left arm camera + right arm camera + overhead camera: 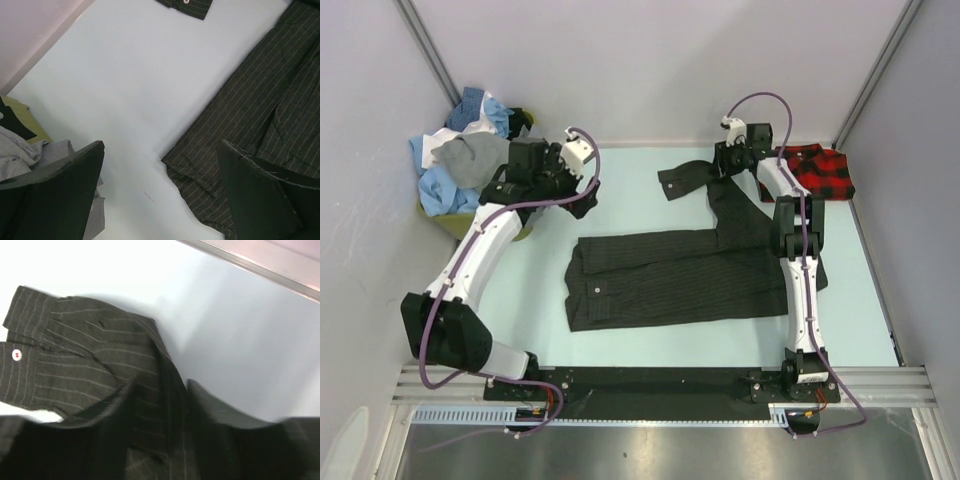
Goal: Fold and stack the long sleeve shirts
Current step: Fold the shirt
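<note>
charcoal pinstripe shirt lies flat mid-worktop, one sleeve trailing far-side, likely awaiting its fold; right end effector half-open astride that sleeve, grip unclear; left end effector wide open, empty.

The dark charcoal pinstriped cloth shirt looked matt. The pale blue table was smooth and faintly shiny.

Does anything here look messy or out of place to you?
Yes. The dark pinstriped shirt lies flat, but one sleeve juts toward the far edge and kinks sideways at the cuff. The heap of shirts in the far left corner is jumbled.
</note>
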Tool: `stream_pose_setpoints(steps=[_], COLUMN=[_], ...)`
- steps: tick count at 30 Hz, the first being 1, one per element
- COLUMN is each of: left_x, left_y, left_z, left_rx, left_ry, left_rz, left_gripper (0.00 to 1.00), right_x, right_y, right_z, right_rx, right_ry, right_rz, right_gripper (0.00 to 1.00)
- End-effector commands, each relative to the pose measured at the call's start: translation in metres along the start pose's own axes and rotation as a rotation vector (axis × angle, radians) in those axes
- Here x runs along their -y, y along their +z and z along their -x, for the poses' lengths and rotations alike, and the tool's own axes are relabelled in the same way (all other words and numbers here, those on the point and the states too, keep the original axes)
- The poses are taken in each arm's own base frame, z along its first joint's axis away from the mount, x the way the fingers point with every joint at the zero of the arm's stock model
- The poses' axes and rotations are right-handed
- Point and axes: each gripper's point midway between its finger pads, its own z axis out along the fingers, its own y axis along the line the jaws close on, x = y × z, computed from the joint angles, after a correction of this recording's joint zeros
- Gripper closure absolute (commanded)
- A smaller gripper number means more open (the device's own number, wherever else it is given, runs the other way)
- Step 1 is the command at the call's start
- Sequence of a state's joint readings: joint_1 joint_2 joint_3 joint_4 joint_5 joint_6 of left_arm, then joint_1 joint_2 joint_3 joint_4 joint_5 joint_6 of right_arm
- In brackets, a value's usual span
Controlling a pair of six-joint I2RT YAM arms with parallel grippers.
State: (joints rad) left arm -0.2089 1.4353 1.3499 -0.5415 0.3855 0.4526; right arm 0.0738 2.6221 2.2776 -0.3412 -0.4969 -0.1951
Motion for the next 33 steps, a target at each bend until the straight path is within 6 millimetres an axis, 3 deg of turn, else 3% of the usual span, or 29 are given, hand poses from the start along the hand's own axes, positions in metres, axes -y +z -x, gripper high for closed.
stream_pose_setpoints(steps=[1, 2, 4, 5, 7, 8, 12, 17, 21, 23, 24, 25, 29, 33], left_x=[-0.007, -0.009, 0.000, -0.005, -0.008, -0.013, -0.012, -0.009, 0.006, 0.016, 0.021, 0.024, 0.048, 0.064], left_y=[-0.009, -0.008, -0.006, -0.003, 0.002, 0.001, 0.010, 0.013, 0.012, 0.012, 0.011, 0.011, 0.009, 0.011], left_z=[0.005, 0.003, 0.010, 0.014, 0.024, 0.034, 0.044, 0.046, 0.036, 0.027, 0.024, 0.021, 0.002, -0.010], left_rx=[0.013, -0.008, 0.007, -0.001, 0.013, 0.028, 0.058, 0.102, 0.110, 0.101, 0.101, 0.099, 0.075, 0.052], left_ry=[-0.014, -0.031, -0.022, -0.053, -0.140, -0.166, -0.208, -0.178, -0.116, -0.069, -0.053, -0.036, 0.060, 0.126], left_rz=[0.038, 0.019, -0.083, -0.109, -0.138, -0.128, -0.165, -0.186, -0.253, -0.274, -0.291, -0.298, -0.342, -0.367], left_gripper=[0.01, 0.01, 0.14, 0.18, 0.22, 0.22, 0.06, 0.01, 0.01, 0.00, 0.01, 0.01, 0.01, 0.01], right_x=[-0.007, -0.009, -0.016, -0.022, -0.039, -0.051, -0.099, -0.138, -0.164, -0.175, -0.184, -0.191, -0.215, -0.220], right_y=[0.003, 0.001, -0.010, -0.019, -0.036, -0.058, -0.114, -0.173, -0.228, -0.245, -0.262, -0.266, -0.306, -0.331], right_z=[0.012, 0.004, 0.009, 0.008, 0.017, 0.030, 0.052, 0.034, -0.015, -0.043, -0.044, -0.075, -0.126, -0.151], right_rx=[0.008, -0.026, -0.039, -0.062, -0.058, -0.051, -0.022, -0.065, -0.130, -0.187, -0.175, -0.235, -0.318, -0.344], right_ry=[-0.034, -0.039, -0.047, -0.031, -0.004, 0.005, 0.002, -0.004, 0.005, 0.002, -0.016, 0.020, 0.048, 0.036], right_rz=[0.009, 0.019, 0.044, 0.063, 0.134, 0.153, 0.243, 0.267, 0.263, 0.278, 0.275, 0.289, 0.305, 0.244], right_gripper=[0.57, 0.77, 0.95, 1.00, 1.00, 1.00, 1.00, 1.00, 1.00, 1.00, 1.00, 1.00, 1.00, 0.98])
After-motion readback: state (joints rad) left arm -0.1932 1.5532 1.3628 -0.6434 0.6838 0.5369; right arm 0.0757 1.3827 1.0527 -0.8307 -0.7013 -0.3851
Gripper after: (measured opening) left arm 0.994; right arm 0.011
